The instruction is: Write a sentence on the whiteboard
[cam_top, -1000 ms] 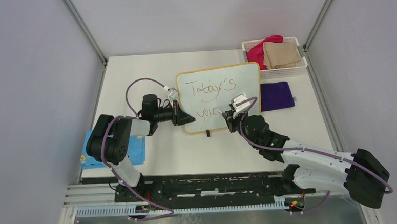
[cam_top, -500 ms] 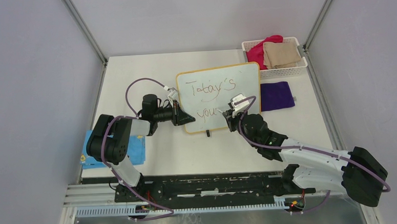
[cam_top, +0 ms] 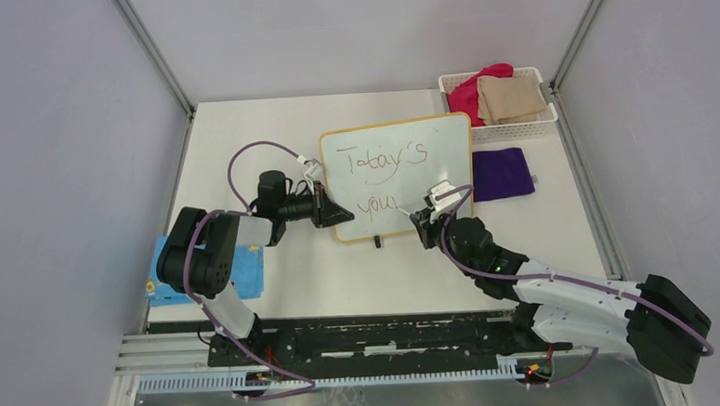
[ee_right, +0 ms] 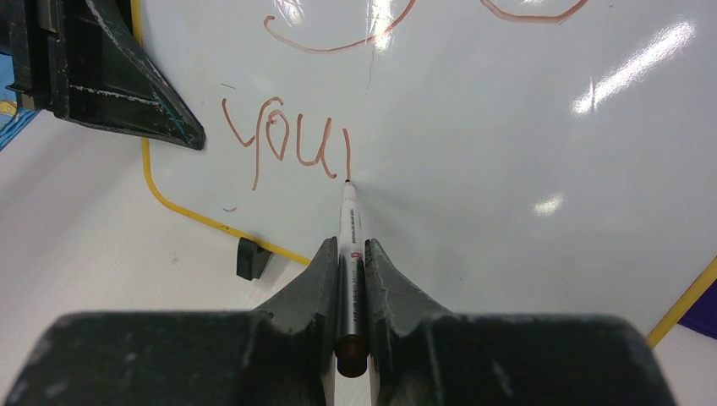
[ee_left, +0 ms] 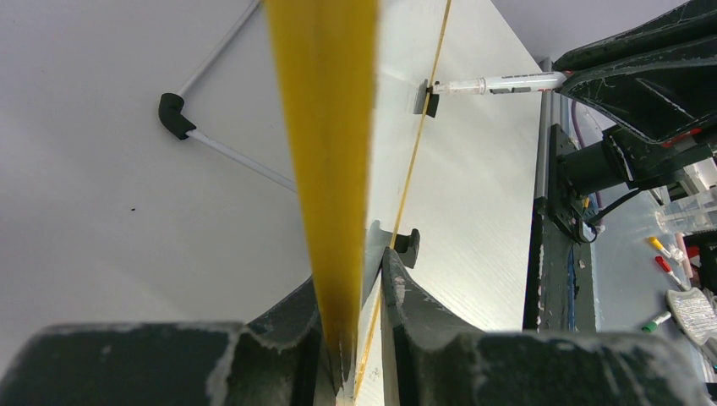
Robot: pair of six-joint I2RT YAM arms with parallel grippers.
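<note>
The right end effector [ee_right: 348, 247] is clenching a marker [ee_right: 347, 216] against the whiteboard [ee_right: 507, 169] beside "you"; the left end effector [cam_top: 336, 213] is clamping its frame. Excess pressure risks shifting the whiteboard, skewing the sentence [ee_right: 292, 152].

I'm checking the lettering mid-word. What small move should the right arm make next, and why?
Probably retrace upward and hook right to finish an r: the marker in the right gripper rests its tip at the foot of a lone stroke after "you" on the whiteboard.
</note>
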